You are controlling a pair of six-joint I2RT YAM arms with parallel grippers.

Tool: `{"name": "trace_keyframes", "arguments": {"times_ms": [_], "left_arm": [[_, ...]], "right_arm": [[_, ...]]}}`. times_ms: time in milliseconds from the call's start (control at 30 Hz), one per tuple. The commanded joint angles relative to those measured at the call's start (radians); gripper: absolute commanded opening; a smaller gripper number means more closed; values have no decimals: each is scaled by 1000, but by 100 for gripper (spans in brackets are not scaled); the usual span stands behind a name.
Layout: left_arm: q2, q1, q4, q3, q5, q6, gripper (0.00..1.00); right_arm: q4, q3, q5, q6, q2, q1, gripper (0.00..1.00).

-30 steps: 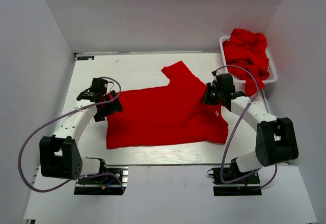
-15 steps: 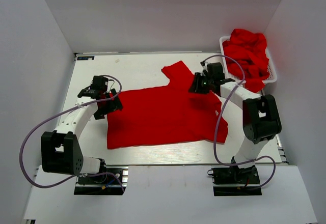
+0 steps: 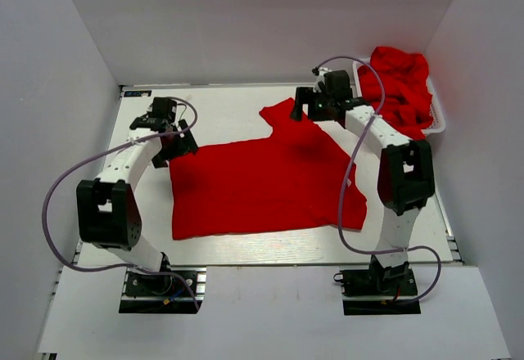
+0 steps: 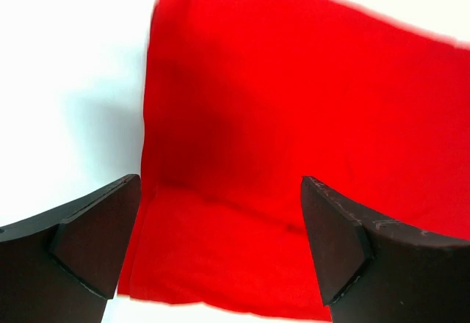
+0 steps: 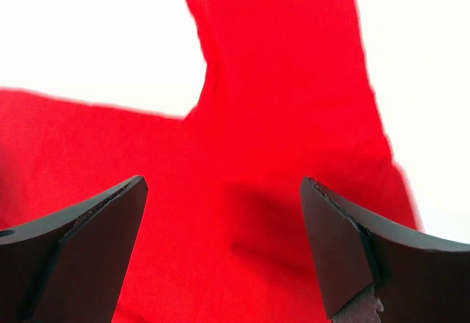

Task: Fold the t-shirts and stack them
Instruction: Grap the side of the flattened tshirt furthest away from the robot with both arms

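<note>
Hovering with both pairs of jaws spread wide, gripping nothing: my left jaws over the far left corner of the red t-shirt (image 3: pixel 262 184) lying flat on the tabletop (image 3: pixel 221 114), my right jaws over its far sleeve (image 3: pixel 284 119). More red t-shirts (image 3: pixel 401 78) heaped in the white basket (image 3: pixel 440 117), far right.

The right end effector (image 3: pixel 304 108) swung out above the t-shirt (image 3: pixel 262 184) sleeve — left end effector (image 3: pixel 180 144) reached less far.

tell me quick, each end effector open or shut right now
Left end effector: open, empty, over the spread bright red fabric t-shirt.
Right end effector: open, empty, over the same shirt.
</note>
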Motion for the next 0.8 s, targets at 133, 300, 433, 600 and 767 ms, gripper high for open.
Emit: {"name": "trace_keyframes", "arguments": {"times_ms": [133, 300, 433, 600, 767], "left_arm": [[152, 22, -36, 200, -147, 22, 100], [238, 42, 11, 251, -84, 22, 100], [310, 67, 22, 283, -73, 13, 100], [360, 96, 45, 283, -73, 12, 100], [419, 105, 68, 293, -41, 12, 100]], "right_arm": [[-109, 395, 150, -53, 234, 2, 90], [-56, 630, 175, -24, 443, 5, 90], [62, 677, 212, -8, 515, 10, 90], [179, 735, 241, -1, 604, 16, 90], [257, 796, 227, 4, 699, 22, 90]]}}
